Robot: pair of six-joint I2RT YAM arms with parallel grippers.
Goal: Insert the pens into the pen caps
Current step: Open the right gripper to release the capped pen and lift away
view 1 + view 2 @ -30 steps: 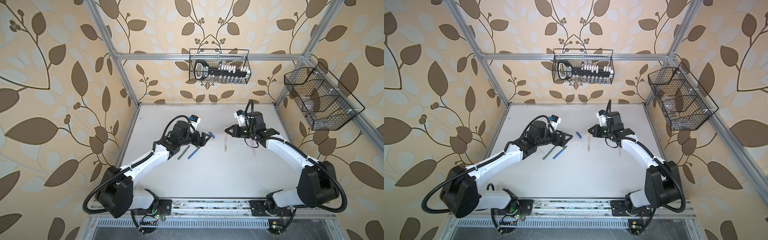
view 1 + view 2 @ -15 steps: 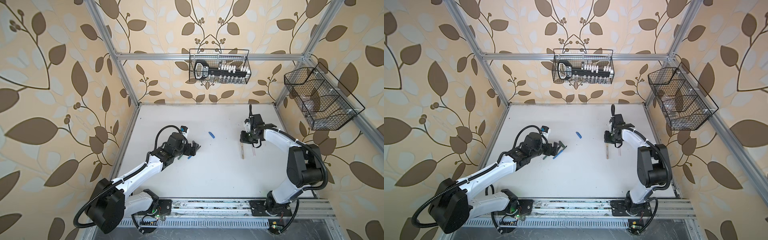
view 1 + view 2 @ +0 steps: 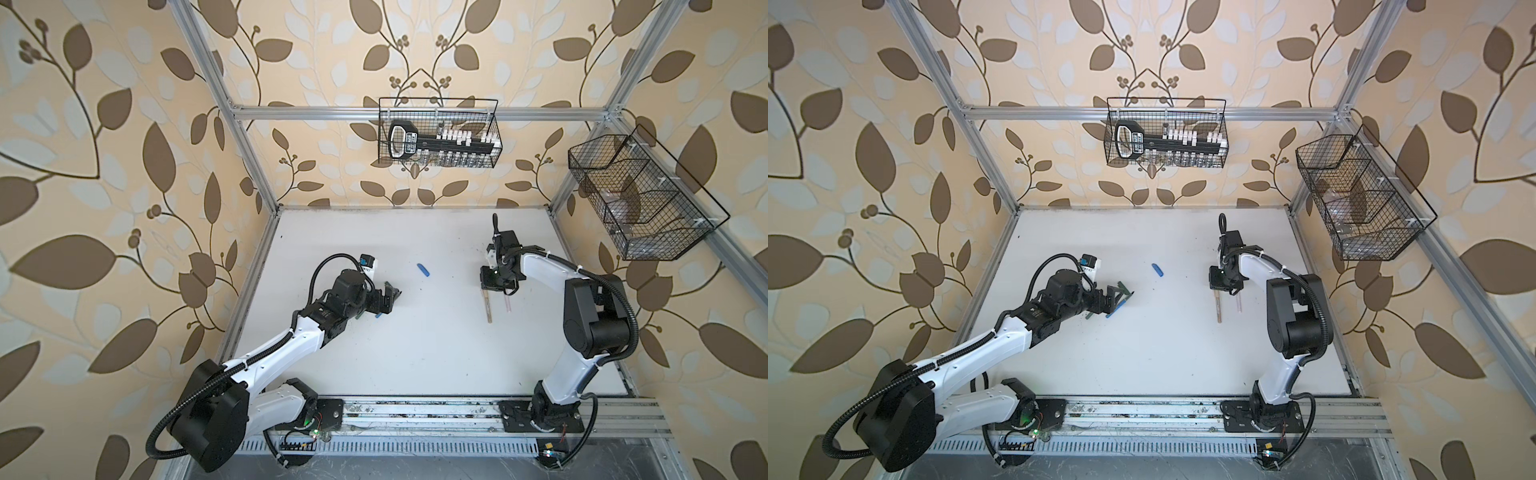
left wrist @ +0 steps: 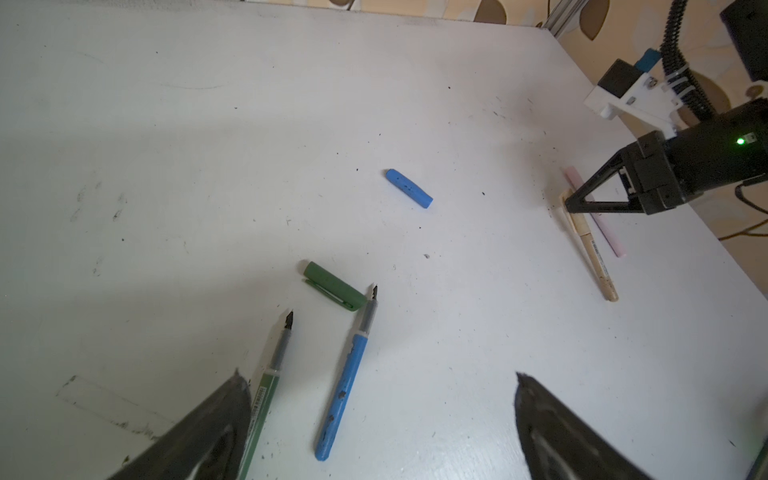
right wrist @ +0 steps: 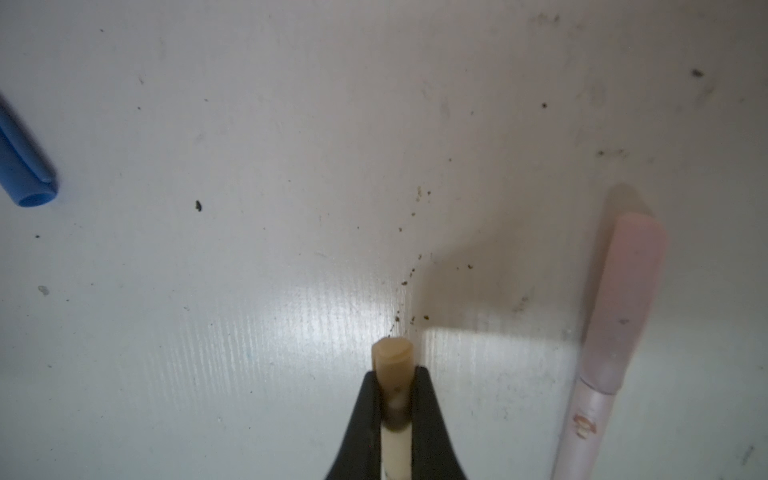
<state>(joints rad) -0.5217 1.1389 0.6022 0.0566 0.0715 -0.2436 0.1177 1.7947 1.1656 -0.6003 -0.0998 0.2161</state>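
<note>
Both arms had shifted since a second earlier: right jaws clamped the tan pen (image 5: 392,353) at its capped end, left jaws gaped above the green pen (image 4: 270,374) and blue pen (image 4: 345,390).

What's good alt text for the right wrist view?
The right pincer is shut on the tan pen cap, with a white table behind. A capped pink pen lies beside it, not touching; a blue pen cap shows at the edge.
</note>
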